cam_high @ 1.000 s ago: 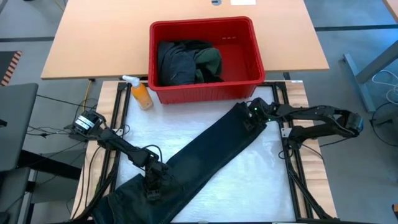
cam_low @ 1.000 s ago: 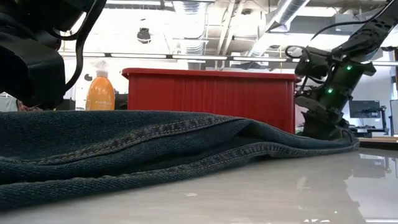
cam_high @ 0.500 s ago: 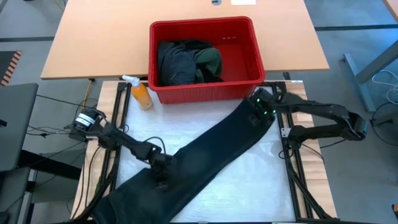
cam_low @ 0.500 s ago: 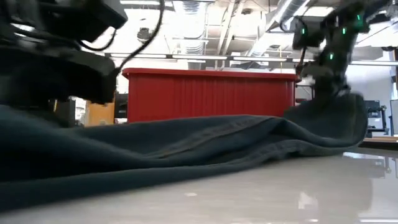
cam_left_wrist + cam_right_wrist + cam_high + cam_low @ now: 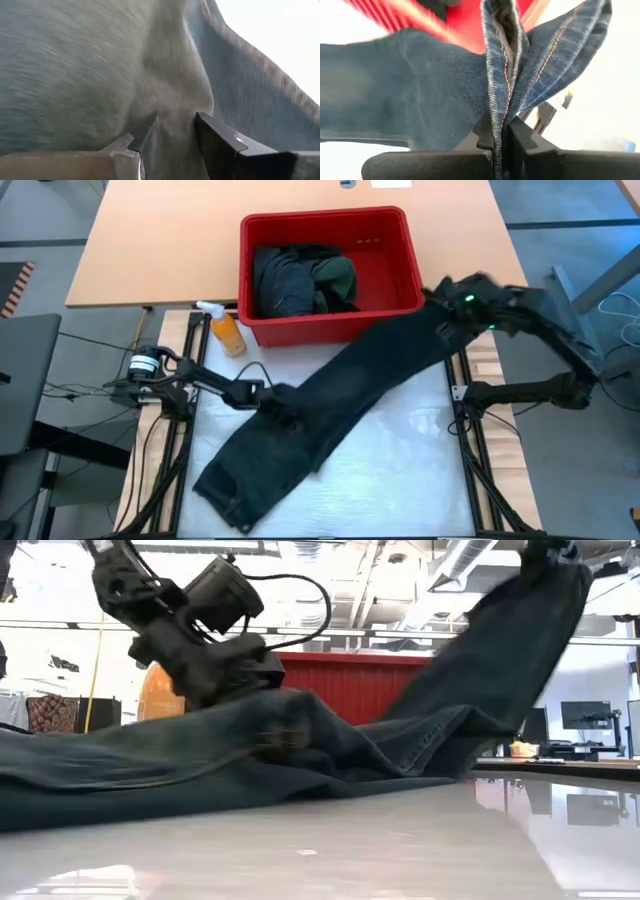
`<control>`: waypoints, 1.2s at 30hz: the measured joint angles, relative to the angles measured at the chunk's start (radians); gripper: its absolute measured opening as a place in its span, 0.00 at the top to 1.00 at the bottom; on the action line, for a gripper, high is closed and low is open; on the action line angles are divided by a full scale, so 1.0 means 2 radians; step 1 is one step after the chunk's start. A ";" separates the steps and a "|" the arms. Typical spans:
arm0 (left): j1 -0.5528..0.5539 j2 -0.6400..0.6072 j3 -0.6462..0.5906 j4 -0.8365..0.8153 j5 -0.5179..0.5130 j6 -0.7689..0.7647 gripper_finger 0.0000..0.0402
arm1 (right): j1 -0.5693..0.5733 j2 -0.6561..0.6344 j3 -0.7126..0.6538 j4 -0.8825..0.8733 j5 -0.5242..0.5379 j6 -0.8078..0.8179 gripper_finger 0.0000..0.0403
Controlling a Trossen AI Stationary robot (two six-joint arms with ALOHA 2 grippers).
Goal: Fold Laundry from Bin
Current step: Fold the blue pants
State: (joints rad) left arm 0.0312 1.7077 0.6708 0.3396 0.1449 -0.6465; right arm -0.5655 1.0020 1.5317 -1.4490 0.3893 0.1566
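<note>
A pair of dark blue jeans [image 5: 340, 395] lies slanting across the white table, waist end [image 5: 230, 490] near the front left. My right gripper [image 5: 447, 304] is shut on the leg end and holds it high by the bin's right corner. My left gripper [image 5: 268, 404] is shut on the jeans' middle, low over the table. The red bin [image 5: 325, 218] stands at the far edge with dark laundry [image 5: 300, 280] inside. My left gripper pinches a raised ridge of denim [image 5: 170, 107] between its two fingers, midway along the jeans. It comes slanting down from the table's left. The cloth around it is bunched and rests on the table. My right gripper pinches the folded hem edge [image 5: 499, 107] of the leg end between its two fingers, several layers together. This end is lifted clear of the table. The leg [image 5: 470, 670] slopes down from it to the part on the table.
An orange spray bottle [image 5: 228, 330] stands beside the bin's near left corner. Bare white table [image 5: 400, 470] lies to the near right of the jeans. Black frame rails [image 5: 470, 450] run along both table sides.
My right gripper has risen steeply toward the far right, lifting the leg end off the table. My left gripper has moved from the near left toward the table's middle and turned, dragging the jeans' middle with it; the waist end has slid along and the cloth has bunched.
</note>
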 joint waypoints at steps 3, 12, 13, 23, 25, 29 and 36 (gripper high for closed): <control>0.030 0.000 0.001 0.034 0.025 -0.006 0.69 | 0.001 0.000 0.055 -0.002 -0.026 -0.016 0.91; 0.023 0.000 0.044 0.032 0.147 0.050 0.69 | 0.001 0.003 0.139 -0.003 -0.064 -0.025 0.91; 0.018 0.002 0.053 0.032 0.132 0.062 0.69 | 0.001 0.003 0.144 -0.003 -0.069 -0.026 0.90; 0.010 0.106 0.204 0.027 0.009 0.147 0.69 | 0.001 0.025 0.223 0.024 -0.144 -0.039 0.90; 0.010 0.140 0.246 0.014 0.005 0.159 0.69 | 0.001 0.034 0.250 0.025 -0.161 -0.039 0.90; 0.010 0.222 0.346 0.008 0.039 0.173 0.69 | 0.001 0.057 0.308 0.024 -0.194 -0.026 0.90; 0.006 0.351 0.547 -0.059 0.116 0.130 0.69 | 0.001 0.087 0.381 0.012 -0.261 0.007 0.90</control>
State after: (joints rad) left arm 0.0437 2.4096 1.7649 0.2215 0.3760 -0.3863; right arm -0.5632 1.1751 2.2931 -1.4245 -0.1320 0.1709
